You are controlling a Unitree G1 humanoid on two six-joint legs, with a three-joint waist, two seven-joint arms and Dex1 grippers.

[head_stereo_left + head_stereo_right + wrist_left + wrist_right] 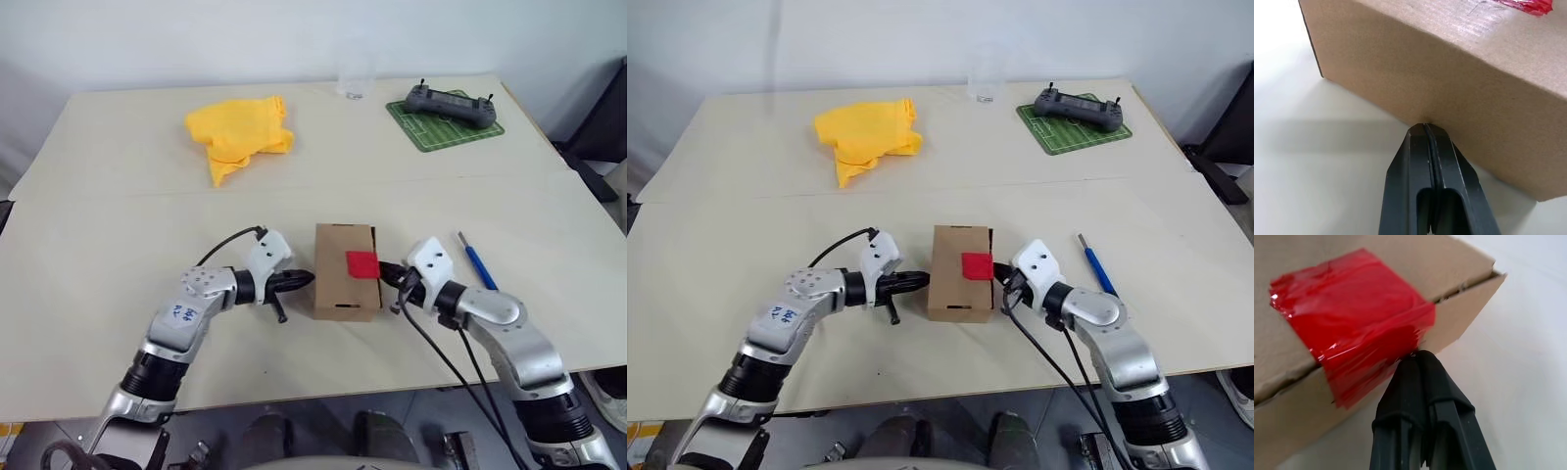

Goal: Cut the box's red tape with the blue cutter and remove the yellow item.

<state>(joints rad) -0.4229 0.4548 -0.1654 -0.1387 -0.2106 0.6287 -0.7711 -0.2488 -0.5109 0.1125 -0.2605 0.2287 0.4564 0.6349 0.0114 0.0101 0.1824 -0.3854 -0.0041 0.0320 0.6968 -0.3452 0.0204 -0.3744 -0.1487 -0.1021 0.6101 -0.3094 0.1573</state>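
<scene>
Cardboard box [346, 271] near the front middle of the table [98, 245], red tape [361, 264] folded over its right top edge; left gripper [1425, 128], fingers pressed together, tips touching the box's left side wall; right gripper [1418, 355], fingers likewise together, tips against the taped right edge; blue cutter [477, 260] lying on the table just right of the right gripper, untouched; yellow cloth [240, 134] and grey controller [451, 105] on green mat [431, 134] at the far side.
</scene>
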